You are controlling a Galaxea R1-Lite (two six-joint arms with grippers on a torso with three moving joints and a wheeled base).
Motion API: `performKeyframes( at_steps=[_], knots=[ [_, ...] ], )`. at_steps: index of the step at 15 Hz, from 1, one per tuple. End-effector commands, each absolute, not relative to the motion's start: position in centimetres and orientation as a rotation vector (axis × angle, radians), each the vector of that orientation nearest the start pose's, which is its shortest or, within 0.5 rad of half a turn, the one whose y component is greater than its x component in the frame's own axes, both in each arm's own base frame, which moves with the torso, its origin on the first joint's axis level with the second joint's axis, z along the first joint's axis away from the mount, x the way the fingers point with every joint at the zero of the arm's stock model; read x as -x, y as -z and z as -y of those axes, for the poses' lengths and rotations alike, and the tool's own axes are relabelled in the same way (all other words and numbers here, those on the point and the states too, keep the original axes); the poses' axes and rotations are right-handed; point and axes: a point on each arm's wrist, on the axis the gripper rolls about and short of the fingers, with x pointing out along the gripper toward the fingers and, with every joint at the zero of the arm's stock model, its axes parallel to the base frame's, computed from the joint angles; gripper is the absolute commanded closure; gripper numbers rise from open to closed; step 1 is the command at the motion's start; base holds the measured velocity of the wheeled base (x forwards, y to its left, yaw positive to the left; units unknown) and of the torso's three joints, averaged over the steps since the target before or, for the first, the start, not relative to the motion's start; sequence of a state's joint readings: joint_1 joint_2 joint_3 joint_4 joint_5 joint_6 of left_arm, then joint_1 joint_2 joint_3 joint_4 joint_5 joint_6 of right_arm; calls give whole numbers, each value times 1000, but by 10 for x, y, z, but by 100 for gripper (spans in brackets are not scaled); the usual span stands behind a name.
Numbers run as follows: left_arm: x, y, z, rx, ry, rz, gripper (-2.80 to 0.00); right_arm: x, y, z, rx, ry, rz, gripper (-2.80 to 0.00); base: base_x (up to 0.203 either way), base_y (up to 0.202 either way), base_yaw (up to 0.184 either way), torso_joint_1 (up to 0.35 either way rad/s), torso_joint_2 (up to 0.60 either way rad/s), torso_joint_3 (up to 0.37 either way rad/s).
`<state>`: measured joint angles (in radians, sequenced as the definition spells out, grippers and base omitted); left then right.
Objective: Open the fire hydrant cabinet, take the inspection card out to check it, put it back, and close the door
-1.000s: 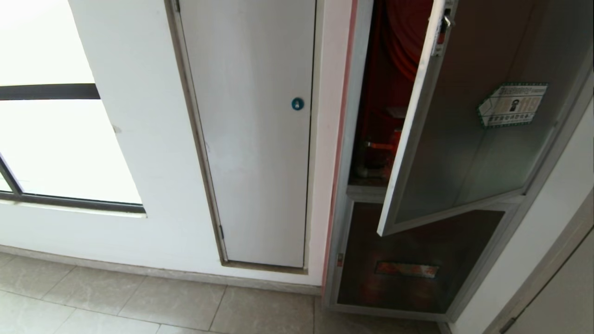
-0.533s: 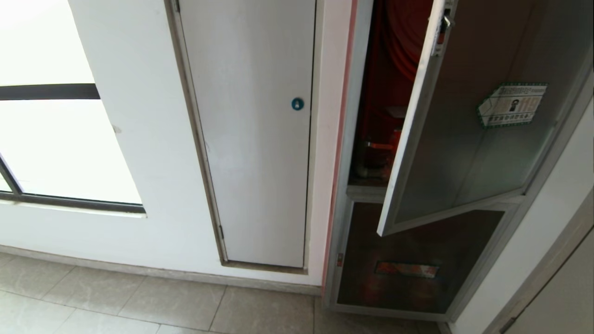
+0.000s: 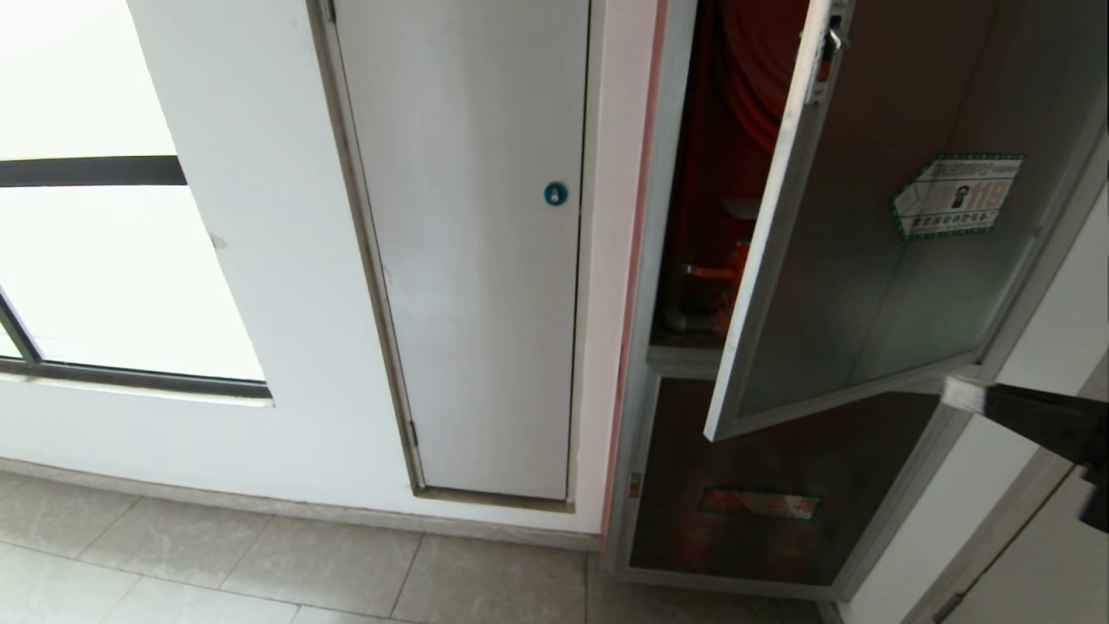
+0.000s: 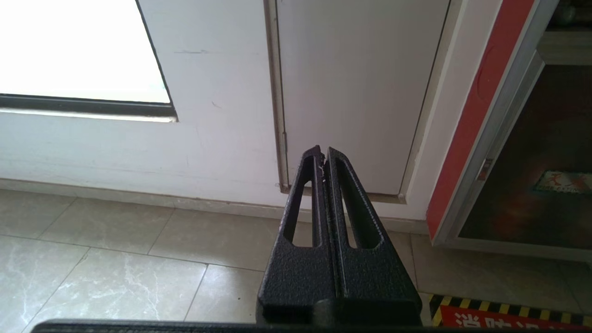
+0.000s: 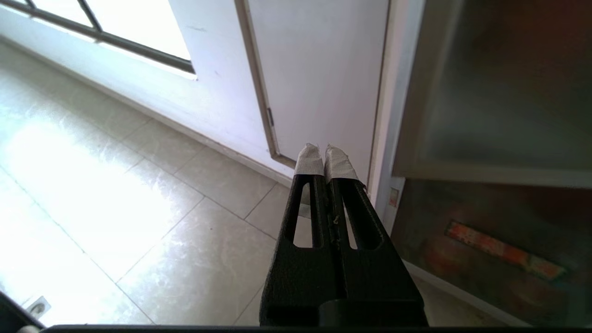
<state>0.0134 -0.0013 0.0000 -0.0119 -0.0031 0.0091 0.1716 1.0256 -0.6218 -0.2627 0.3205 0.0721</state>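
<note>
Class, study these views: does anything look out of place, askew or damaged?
Nothing looks damaged. The one thing off its resting place is the door of the fire hydrant cabinet, standing ajar with red hose showing behind. The white panel beside it sits flush.

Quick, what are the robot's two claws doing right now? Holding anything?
Left gripper: shut, holding nothing, parked low over the floor.
Right gripper: shut, holding nothing, near the door.

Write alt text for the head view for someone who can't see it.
A tinted glass door hangs partly open on a metal-framed fire hydrant cabinet with red gear inside. The right tool, shut, reaches in near the door's lower corner. A plain white door stands to the left.
</note>
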Motion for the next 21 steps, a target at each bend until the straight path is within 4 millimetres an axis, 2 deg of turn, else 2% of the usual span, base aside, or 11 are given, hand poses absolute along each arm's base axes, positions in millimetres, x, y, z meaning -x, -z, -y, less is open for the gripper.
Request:
performKeyframes(
  at_steps=[1,4,7,10,12,15,18,21],
  knots=[
    [22,-75,0,-9,-11,8,0,-198,-222,-67,-59,-510,-284,0,0,0,0,0,0,0],
    [22,-75,0,-9,-11,8,0,-242,-226,-127,-22,-434,-144,0,0,0,0,0,0,0],
    [22,-75,0,-9,-11,7,0,-269,-223,-161,0,-262,4,0,0,0,0,0,0,0],
    [22,-75,0,-8,-11,8,0,-294,-209,-183,62,-66,164,0,0,0,0,0,0,0],
    [22,-75,0,-8,-11,7,0,-308,-201,-192,93,32,264,0,0,0,0,0,0,0],
    [22,-75,0,-9,-11,7,0,-328,-210,-202,81,120,371,0,0,0,0,0,0,0],
    [22,-75,0,-8,-11,8,0,-349,-227,-197,35,209,451,0,0,0,0,0,0,0],
    [22,-75,0,-9,-11,8,0,-367,-233,-187,23,277,484,0,0,0,0,0,0,0]
  ],
)
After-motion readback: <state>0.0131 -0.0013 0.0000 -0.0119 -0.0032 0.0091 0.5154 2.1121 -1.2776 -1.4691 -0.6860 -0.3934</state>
